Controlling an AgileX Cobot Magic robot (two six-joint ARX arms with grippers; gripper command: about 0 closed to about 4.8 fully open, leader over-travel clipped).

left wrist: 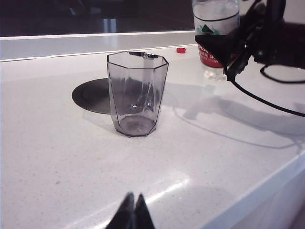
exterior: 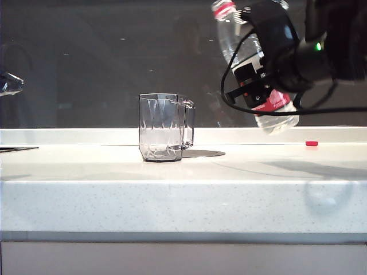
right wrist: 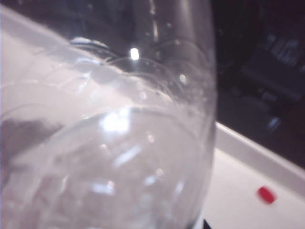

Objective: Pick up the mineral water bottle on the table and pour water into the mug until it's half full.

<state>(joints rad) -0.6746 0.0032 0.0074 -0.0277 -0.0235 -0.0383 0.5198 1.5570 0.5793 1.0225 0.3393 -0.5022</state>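
Note:
The mineral water bottle (exterior: 232,31) hangs above the table (exterior: 172,195) at the right, tilted with its red-ringed neck up and to the left. My right gripper (exterior: 259,86) is shut on its labelled middle. In the right wrist view the bottle (right wrist: 119,143) fills the picture and hides the fingers. The clear faceted mug (exterior: 163,127) stands upright at the table's middle, left of and below the bottle, and looks empty. In the left wrist view the mug (left wrist: 137,93) stands ahead of my left gripper (left wrist: 132,212), which is shut on nothing. The bottle (left wrist: 215,33) is beyond it.
A small red cap (exterior: 311,143) lies on the table at the back right, below the bottle. A dark round disc (left wrist: 93,95) is set flat in the tabletop behind the mug. A raised white ledge (exterior: 86,136) runs along the back.

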